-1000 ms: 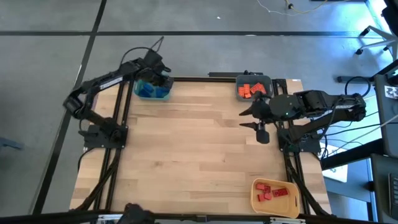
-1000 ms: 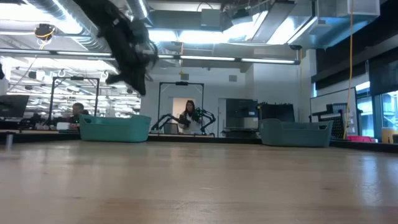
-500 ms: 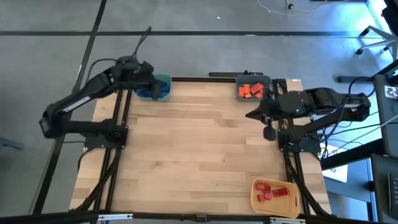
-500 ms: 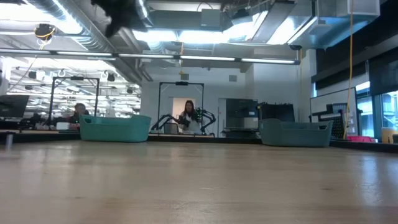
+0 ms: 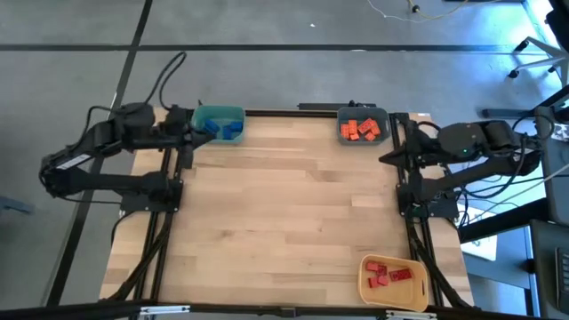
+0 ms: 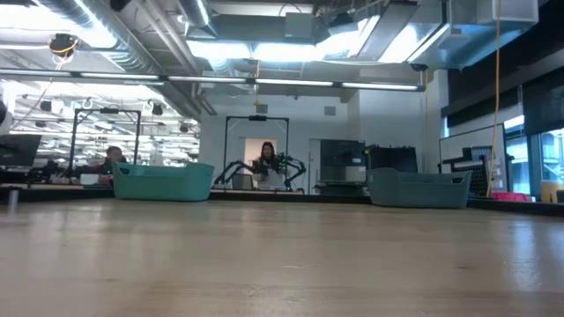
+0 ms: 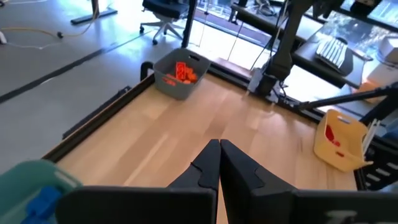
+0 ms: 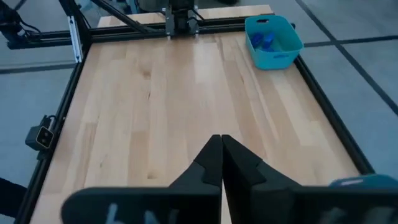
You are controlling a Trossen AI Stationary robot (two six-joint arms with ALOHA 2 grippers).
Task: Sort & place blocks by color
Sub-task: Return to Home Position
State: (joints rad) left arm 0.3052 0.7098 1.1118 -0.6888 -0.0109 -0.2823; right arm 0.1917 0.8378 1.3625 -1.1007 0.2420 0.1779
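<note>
Left end effector [image 7: 219, 163] closed, holding nothing

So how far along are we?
Looks done: blue blocks in the teal bin, orange blocks in the grey bin, red blocks in the yellow bin. Nothing in hand: left gripper and right gripper are shut, empty, at the table's sides. No loose block shows; nothing seems left.
</note>
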